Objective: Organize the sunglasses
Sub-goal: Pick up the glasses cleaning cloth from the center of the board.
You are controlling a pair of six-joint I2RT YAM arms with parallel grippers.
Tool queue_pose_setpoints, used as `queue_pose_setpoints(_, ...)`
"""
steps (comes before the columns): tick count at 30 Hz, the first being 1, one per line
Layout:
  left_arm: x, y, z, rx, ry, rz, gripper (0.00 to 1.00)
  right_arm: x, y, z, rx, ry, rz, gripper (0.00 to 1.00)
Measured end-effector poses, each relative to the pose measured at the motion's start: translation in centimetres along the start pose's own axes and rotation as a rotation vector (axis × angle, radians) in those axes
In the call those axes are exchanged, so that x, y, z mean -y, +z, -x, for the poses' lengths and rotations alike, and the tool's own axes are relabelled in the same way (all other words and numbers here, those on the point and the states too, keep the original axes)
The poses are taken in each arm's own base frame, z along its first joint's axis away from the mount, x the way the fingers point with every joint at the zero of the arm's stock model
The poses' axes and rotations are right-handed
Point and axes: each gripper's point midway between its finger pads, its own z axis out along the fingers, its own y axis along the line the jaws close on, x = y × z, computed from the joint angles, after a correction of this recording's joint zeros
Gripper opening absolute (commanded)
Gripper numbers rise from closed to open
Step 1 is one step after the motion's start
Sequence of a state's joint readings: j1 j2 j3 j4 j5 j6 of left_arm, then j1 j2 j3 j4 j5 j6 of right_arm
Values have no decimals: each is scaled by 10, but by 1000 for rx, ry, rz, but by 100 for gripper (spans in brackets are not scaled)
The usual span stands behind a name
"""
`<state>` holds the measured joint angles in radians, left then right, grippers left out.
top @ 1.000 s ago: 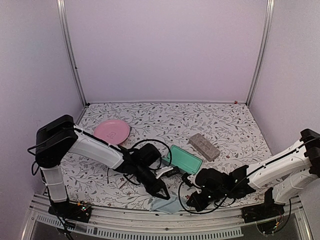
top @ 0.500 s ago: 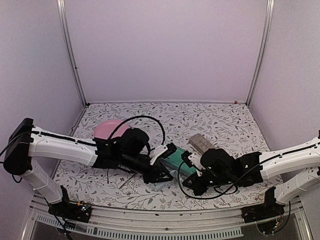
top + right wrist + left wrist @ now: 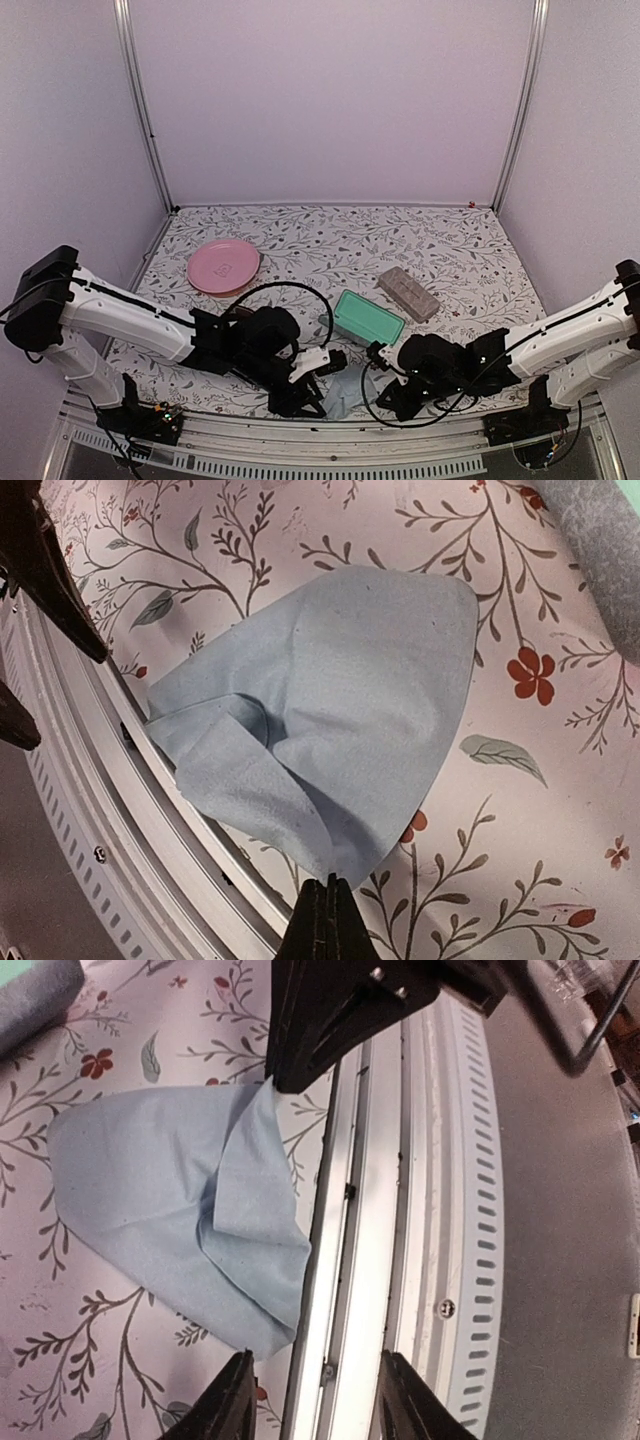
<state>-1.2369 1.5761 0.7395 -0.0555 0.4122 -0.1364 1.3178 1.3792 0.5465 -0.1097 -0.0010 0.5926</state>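
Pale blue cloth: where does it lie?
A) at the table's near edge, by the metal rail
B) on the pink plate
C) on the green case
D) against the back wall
A: the pale blue cloth lies crumpled beside the metal rail, away from the pink plate and the green case.

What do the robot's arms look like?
The left arm and right arm are white tubes with chunky black joints. Black cables loop off them. The left pincer and right pincer are black with thin pointed fingers.
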Motion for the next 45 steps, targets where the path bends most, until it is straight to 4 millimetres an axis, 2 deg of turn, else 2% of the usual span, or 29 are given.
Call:
queue_pose_setpoints(4, -1, -3, 10, 37, 8, -2, 42, 1, 1, -7, -11, 13, 7, 0)
queue_pose_setpoints(7, -11, -1, 15, 54, -21, 10, 40, 4, 1, -14, -21, 16, 5, 0)
queue_pose_setpoints(17, -30, 22, 20, 38, -80, 29, 32, 10, -2, -32, -44, 46, 19, 4)
queue_pose_setpoints(26, -43, 31, 26, 35, -98, 78, 25, 5, 0, -33, -47, 54, 41, 7)
queue_pose_setpoints(35, -75, 37, 26, 7, -127, 233, 17, 3, 1, -30, -34, 54, 49, 12)
queue_pose_setpoints(40, -92, 34, 31, 13, -135, 306, 16, 4, 1, -24, -9, 51, 39, 16)
queue_pose_setpoints(45, -103, 32, 35, 15, -130, 357, 16, 6, 3, -22, 2, 43, 25, 16)
